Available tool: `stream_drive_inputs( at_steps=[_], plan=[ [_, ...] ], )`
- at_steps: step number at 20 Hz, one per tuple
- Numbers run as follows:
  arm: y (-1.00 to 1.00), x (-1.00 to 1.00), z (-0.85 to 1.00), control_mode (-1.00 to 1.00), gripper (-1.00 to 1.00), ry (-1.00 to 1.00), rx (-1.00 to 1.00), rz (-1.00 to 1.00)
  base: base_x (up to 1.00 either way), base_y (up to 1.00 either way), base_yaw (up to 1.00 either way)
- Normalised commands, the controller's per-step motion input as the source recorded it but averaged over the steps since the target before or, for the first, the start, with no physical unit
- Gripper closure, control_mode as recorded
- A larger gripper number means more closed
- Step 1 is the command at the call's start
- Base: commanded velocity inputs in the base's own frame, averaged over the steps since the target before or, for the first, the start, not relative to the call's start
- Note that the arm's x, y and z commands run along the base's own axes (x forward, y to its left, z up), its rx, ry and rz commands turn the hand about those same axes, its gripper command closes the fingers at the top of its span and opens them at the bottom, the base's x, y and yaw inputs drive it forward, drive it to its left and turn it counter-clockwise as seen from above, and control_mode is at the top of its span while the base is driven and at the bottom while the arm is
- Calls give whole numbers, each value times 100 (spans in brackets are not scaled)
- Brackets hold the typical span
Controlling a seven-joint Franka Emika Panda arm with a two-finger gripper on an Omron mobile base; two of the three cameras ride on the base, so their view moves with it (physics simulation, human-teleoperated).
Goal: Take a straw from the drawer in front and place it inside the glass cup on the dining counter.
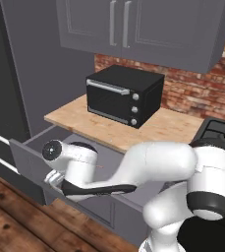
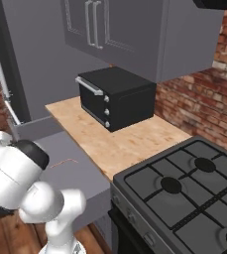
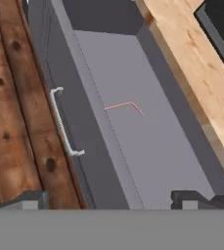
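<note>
Straw (image 3: 124, 106) lay bent on the grey floor of the pulled-out drawer (image 3: 147, 146), untouched. Around it stood grey cabinets (image 1: 133, 29), a brick wall (image 1: 197, 88), a dark plank floor (image 3: 11, 122), a wooden counter (image 2: 120, 139), a stove (image 2: 184, 193) and a black oven (image 1: 125, 95). My gripper (image 3: 108, 197) hung above the drawer, fingers wide apart and holding nothing.

Drawer (image 3: 152, 146): wide, deep and grey, pulled open, slim silver bar handle (image 3: 60, 122) on its flat front.
Straw (image 3: 124, 106): thin, pale pinkish, bent near one end, lying flat on the drawer floor, one end against the front wall.
</note>
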Motion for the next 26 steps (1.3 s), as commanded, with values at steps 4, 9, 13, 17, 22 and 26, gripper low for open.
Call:
stream_drive_inputs(
  at_steps=[4,9,13,17,22,26],
  plan=[
    [-79,0,100,-100,-100,14,22,-8,0,0,0],
    [-82,15,28,-100,-100,39,24,-3,0,0,0],
    [-42,43,-29,-100,-100,56,22,-4,0,0,0],
    [-29,62,-35,-100,-100,44,20,-11,0,0,0],
    [5,63,-3,-100,-100,21,0,-28,0,0,0],
    [46,68,-45,-100,-100,28,-19,-39,0,0,0]
  ],
)
